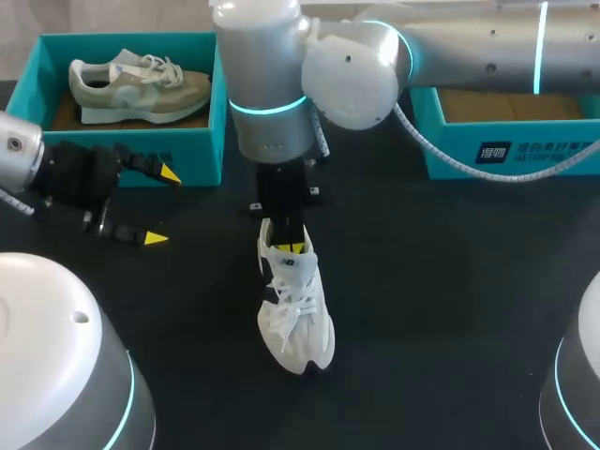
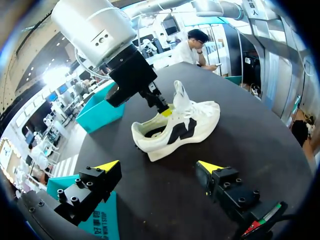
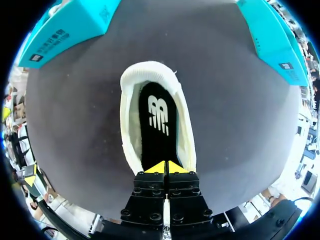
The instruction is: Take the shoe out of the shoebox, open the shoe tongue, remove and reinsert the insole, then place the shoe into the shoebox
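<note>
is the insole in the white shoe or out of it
In: the black insole lies flat inside the white shoe, seen through its opening in the right wrist view.

The sneaker [image 1: 295,314] has a white woven-cloth upper with cloth laces, and its insole [image 3: 158,122] is black with a matt, fine-textured face. The tabletop [image 1: 450,300] is dark, matt and faintly speckled, and the shoebox [image 1: 131,150] is teal card with a flat finish. The right arm's housing [image 1: 267,84] is smooth, glossy silver, while the left tool [image 1: 161,206] and right tool [image 3: 166,167] are matt black with bright yellow tips.
</note>
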Action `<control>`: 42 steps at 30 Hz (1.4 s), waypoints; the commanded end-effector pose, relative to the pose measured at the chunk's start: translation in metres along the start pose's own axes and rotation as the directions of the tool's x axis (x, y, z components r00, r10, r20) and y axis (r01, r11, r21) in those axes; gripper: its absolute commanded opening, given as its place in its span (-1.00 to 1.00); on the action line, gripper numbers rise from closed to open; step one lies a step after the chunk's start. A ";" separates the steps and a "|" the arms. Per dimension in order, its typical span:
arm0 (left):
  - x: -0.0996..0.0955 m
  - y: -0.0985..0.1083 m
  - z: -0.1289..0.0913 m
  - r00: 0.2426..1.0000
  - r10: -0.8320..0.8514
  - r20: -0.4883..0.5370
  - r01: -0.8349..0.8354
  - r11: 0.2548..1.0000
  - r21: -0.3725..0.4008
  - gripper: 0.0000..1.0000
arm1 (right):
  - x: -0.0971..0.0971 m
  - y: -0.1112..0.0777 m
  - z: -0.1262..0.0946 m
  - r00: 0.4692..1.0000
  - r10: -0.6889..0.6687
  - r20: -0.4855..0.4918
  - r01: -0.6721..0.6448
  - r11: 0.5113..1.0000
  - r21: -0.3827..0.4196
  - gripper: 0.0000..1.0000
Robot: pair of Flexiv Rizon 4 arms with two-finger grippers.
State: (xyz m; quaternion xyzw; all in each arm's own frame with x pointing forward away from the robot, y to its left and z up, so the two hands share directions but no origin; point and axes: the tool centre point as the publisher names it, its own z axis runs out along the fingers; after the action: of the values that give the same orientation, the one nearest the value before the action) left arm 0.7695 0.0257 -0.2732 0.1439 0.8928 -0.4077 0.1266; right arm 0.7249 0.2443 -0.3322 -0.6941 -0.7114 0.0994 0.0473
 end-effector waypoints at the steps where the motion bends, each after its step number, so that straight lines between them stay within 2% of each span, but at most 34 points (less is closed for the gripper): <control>1: 0.000 0.000 0.000 1.000 0.000 -0.002 0.000 1.000 -0.003 1.00 | 0.006 -0.002 0.009 1.000 -0.008 0.007 0.008 1.000 0.021 0.55; 2: 0.000 0.000 0.000 1.000 0.000 -0.002 0.000 1.000 -0.003 1.00 | 0.006 -0.003 0.011 1.000 -0.011 -0.010 0.011 1.000 0.024 1.00; 14: 0.000 0.000 0.000 1.000 0.000 -0.002 0.000 1.000 -0.003 1.00 | 0.008 0.005 0.025 0.991 -0.101 -0.086 0.097 0.994 -0.051 1.00; 16: 0.000 0.000 0.000 1.000 0.000 -0.002 0.000 1.000 -0.003 1.00 | 0.013 0.005 0.024 0.990 -0.122 -0.074 0.119 0.992 -0.046 1.00; 23: 0.000 0.000 0.000 1.000 0.000 -0.002 0.000 1.000 -0.003 1.00 | 0.007 0.002 0.025 0.982 -0.174 -0.072 0.172 0.984 -0.037 1.00; 28: 0.000 0.000 0.000 1.000 0.000 -0.002 0.000 1.000 -0.003 1.00 | 0.002 -0.007 0.023 0.989 -0.135 -0.064 0.134 0.991 -0.021 1.00; 35: 0.000 0.000 0.000 1.000 0.000 -0.002 0.000 1.000 -0.003 1.00 | 0.002 -0.033 0.006 0.995 -0.076 -0.059 0.075 0.997 -0.020 1.00; 42: 0.000 0.000 0.000 1.000 0.000 -0.002 0.000 1.000 -0.003 1.00 | -0.005 -0.054 0.001 0.998 -0.027 -0.059 0.026 0.999 -0.018 1.00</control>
State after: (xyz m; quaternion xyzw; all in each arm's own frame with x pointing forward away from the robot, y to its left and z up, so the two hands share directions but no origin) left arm 0.7695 0.0257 -0.2732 0.1439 0.8928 -0.4077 0.1266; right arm 0.6792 0.2463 -0.3264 -0.6849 -0.7206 0.0830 0.0691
